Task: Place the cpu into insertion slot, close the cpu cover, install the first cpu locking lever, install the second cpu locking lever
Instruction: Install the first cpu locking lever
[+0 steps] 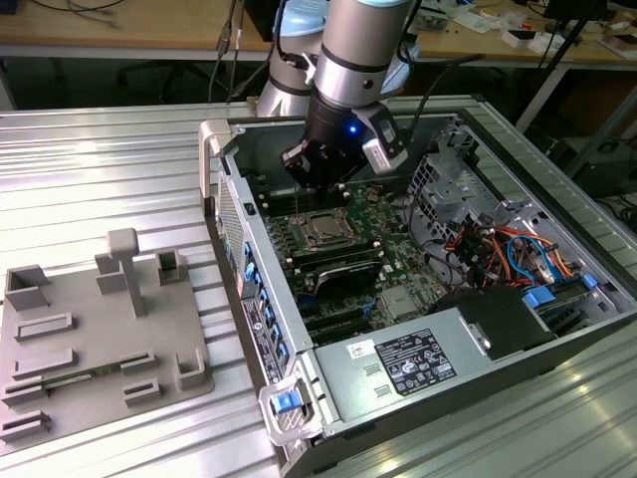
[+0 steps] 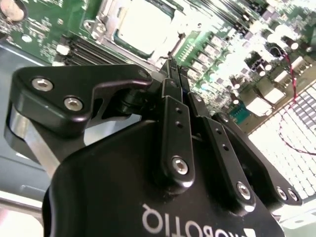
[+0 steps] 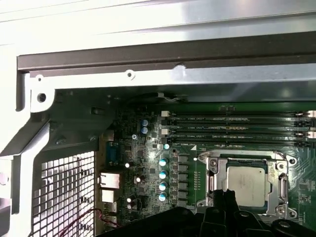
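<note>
end effector (image 2: 170, 64) closed, empty | cpu (image 3: 245, 183) under cpu cover (image 3: 247, 163), just beyond its tip

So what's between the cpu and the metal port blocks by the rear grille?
In the first wrist view: a column of blue-topped capacitors beside dark square components, between the cpu and the port blocks.

Silver-grey cpu (image 3: 245, 183), green motherboard (image 3: 129, 148), black tool (image 2: 170, 66), silver ribbed table (image 1: 100, 159), blue case latch (image 1: 287, 402)

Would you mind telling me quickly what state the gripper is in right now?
Gripper: shut, nothing seen between its fingertips, close to the cpu.
</note>
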`<action>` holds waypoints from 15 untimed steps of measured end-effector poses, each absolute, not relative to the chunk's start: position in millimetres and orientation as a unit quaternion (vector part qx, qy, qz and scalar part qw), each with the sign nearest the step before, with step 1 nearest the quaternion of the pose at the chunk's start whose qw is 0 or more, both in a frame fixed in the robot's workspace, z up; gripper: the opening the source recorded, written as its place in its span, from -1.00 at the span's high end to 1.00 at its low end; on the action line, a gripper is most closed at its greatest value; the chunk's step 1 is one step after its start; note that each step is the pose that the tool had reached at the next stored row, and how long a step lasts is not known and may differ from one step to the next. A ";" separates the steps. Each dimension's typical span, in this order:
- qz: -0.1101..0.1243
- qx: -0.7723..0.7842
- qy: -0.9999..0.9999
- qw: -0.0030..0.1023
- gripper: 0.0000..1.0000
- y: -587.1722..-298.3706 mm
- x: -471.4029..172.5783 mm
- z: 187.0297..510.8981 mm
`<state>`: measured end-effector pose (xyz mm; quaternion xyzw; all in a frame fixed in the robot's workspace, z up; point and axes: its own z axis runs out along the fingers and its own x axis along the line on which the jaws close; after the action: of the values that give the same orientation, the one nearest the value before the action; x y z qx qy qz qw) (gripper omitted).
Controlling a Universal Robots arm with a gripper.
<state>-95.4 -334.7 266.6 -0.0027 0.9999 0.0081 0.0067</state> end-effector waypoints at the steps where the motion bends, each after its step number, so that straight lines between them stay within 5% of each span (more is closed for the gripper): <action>1: 0.008 -0.004 1.000 0.007 0.70 -334.7 -98.5 266.6; 15: 0.008 -0.021 1.000 0.007 0.70 -334.7 -120.3 265.8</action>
<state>-120.3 -334.7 265.8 -0.0215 0.9997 0.0079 0.0065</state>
